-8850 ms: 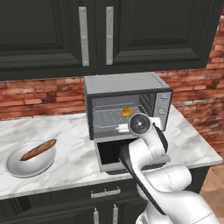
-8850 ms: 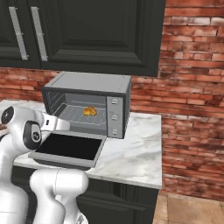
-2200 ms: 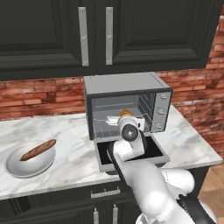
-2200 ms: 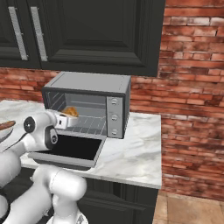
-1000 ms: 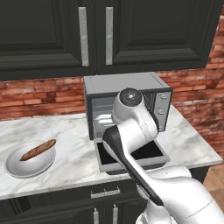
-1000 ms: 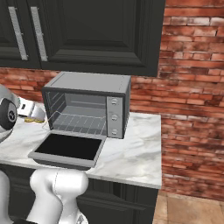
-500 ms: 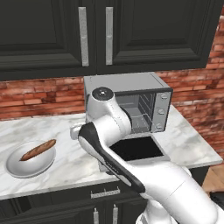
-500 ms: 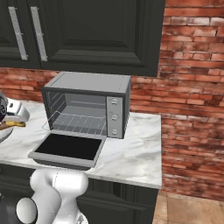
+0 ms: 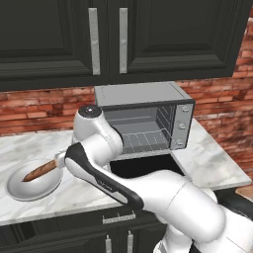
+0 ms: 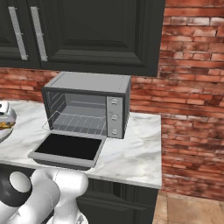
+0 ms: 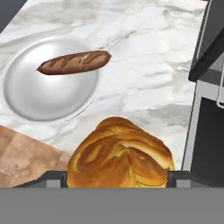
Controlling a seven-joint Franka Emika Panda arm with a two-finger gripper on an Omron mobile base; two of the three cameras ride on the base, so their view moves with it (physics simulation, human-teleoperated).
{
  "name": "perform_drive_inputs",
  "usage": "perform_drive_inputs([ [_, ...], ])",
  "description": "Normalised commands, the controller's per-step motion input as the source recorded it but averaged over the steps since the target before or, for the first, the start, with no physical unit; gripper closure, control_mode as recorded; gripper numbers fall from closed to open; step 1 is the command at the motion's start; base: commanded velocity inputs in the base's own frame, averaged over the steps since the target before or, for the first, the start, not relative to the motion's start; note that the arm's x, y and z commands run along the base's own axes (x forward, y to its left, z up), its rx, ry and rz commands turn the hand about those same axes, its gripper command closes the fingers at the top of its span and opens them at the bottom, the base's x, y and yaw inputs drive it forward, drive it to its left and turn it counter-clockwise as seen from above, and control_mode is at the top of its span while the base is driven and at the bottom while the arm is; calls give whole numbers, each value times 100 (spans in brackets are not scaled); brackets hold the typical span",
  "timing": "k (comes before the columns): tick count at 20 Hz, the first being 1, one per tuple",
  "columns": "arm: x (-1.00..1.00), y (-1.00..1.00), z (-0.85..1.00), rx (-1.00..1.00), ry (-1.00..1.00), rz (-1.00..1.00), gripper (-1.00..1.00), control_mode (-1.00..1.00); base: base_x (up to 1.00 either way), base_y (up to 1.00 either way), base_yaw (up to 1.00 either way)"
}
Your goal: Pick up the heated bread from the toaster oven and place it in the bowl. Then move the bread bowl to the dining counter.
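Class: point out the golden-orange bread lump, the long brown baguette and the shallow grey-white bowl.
Golden-orange bread lump (image 11: 120,155), hand view: middle of its crust.
Long brown baguette (image 11: 74,62), hand view: mid-length.
Shallow grey-white bowl (image 11: 39,96), hand view: bare inside.

A baguette (image 11: 74,62) lies across the bowl (image 11: 39,100), crowding its open room.

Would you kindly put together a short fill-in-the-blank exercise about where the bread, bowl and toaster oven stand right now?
1. The heated bread sits between the fingers of the ____.
2. Lying across the bowl is a long brown ____.
3. The toaster oven has its door dropped ____, and its wire rack is bare.
4. The bowl rests on the marble counter to the ____ of the toaster oven in the left base view.

Missing words: gripper; baguette; open; left
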Motion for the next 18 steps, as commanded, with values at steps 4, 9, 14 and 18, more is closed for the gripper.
perform_drive_inputs([
  [4,19,78,-53,1,3,14,100,-100,0,0,0],
  [9,49,83,-45,0,0,5,100,-100,0,0,0],
  [14,65,87,-41,0,0,1,100,-100,0,0,0],
  [18,69,89,-42,0,0,2,-100,-100,0,0,0],
])
